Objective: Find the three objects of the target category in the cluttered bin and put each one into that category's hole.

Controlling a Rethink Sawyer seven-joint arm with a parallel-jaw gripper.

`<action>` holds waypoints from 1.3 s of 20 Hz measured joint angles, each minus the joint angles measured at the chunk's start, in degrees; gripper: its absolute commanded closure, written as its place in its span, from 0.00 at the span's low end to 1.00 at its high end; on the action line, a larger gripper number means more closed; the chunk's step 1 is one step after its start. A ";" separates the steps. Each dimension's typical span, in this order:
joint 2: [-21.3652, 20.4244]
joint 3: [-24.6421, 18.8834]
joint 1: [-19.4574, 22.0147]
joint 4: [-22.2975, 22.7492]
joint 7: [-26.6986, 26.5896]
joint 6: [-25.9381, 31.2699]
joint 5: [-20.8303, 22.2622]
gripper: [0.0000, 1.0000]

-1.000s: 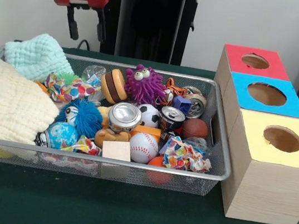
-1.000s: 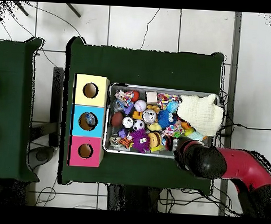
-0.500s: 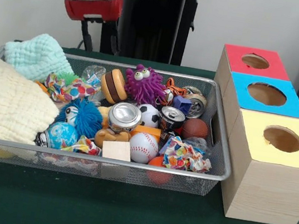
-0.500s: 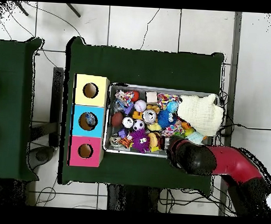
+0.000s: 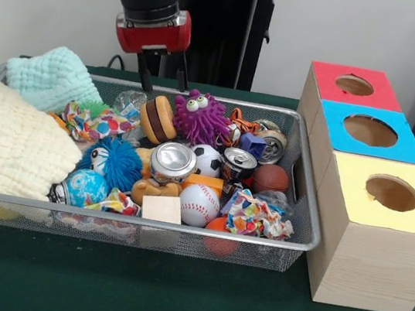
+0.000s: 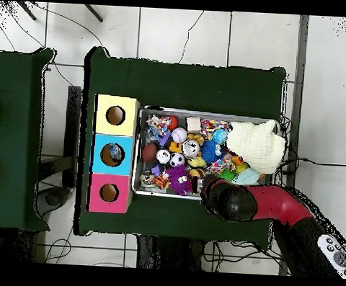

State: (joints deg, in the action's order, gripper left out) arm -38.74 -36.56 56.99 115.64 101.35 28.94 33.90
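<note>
Three hole-topped boxes and one crowded wire bin [image 5: 257,241] set the scene; the step in hand appears to be the search-and-reach, with nothing lifted yet.

- At 9 o'clock in the bin, a cream cloth [image 5: 6,141] and a mint knitted cloth [image 5: 51,76] cover that end and may hide items.
- The gripper [image 5: 162,78] hangs over the bin's far rim at about 11 o'clock, its two fingers spread apart and empty.
- Just below it lies the burger toy [image 5: 157,119], a possible pick, though the target category cannot be told from here.
- The burger rests on its edge. Its stacking axis runs roughly 9 to 3 o'clock, slightly tilted, and its round faces point sideways.
- Picking the burger would call for a descent with the fingers straddling the buns across that axis. They must clear the purple googly-eyed toy [image 5: 200,117], which touches the burger at 3 o'clock.
- Toward the centre sit a silver can [image 5: 173,160] and a dark can [image 5: 239,160], both with their tops facing up.
- At 3 o'clock, outside the bin, stand the red box [image 5: 334,92], blue box [image 5: 332,131] and yellow box [image 5: 351,185], holes upward.
</note>
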 measured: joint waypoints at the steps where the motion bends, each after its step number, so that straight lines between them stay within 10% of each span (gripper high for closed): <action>1: 0.44 0.15 -0.18 -0.01 0.00 0.00 0.00 0.00; 26: -2.83 8.45 -6.44 -5.10 0.00 0.00 6.73 0.00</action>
State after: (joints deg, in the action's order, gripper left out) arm -41.57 -28.11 50.55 110.54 101.35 28.94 40.64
